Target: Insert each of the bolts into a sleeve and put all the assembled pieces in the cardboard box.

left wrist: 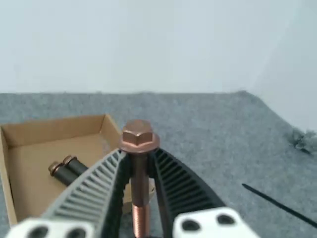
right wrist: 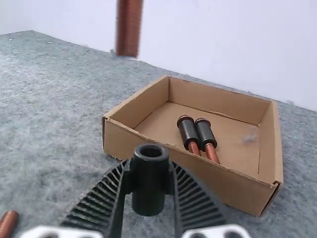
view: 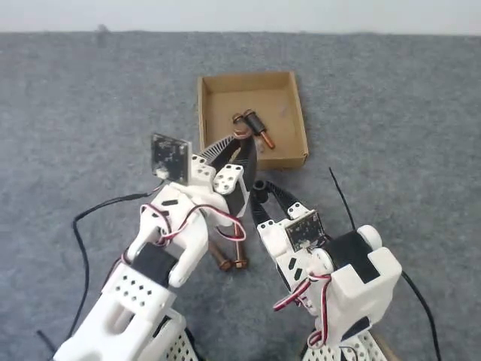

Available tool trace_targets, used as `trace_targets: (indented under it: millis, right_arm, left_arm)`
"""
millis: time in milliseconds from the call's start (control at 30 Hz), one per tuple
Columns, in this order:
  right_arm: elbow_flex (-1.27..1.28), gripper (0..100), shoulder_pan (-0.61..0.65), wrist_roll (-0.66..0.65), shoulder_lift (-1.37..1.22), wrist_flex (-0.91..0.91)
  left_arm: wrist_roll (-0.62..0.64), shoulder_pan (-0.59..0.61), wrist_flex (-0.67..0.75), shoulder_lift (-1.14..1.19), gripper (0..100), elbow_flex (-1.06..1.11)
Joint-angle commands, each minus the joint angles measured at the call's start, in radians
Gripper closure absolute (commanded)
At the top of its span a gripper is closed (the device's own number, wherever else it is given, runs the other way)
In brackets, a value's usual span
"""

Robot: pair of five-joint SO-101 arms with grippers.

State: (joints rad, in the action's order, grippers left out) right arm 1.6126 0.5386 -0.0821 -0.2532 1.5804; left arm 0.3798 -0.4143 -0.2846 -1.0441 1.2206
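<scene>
Copper bolt (left wrist: 140,141), likely stiff and slick, is clenched under its head by left hand (left wrist: 139,157). Right hand (right wrist: 149,169) clamps the sleeve (right wrist: 148,186) (light, rigid).

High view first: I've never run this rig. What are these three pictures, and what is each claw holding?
The high view looks down on two small robot arms on a grey carpet. The other two come from cameras on each arm's wrist. The left gripper is shut on a copper bolt. The right gripper is shut on a black sleeve. The cardboard box holds two assembled pieces. Between the arms lie loose bolts.
</scene>
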Motion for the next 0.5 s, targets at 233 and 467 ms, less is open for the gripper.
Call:
trace_targets:
  millis: [233, 467]
  right_arm:
    - [0.023, 99.2, -0.001, -0.017, -0.001, 0.007]
    - [0.006, 99.2, -0.002, -0.017, -0.001, 0.001]
  left_arm:
    - [-0.095, -0.014, -0.005, -0.005, 99, -0.048]
    - [-0.095, -0.051, 0.061, -0.080, 99, 0.050]
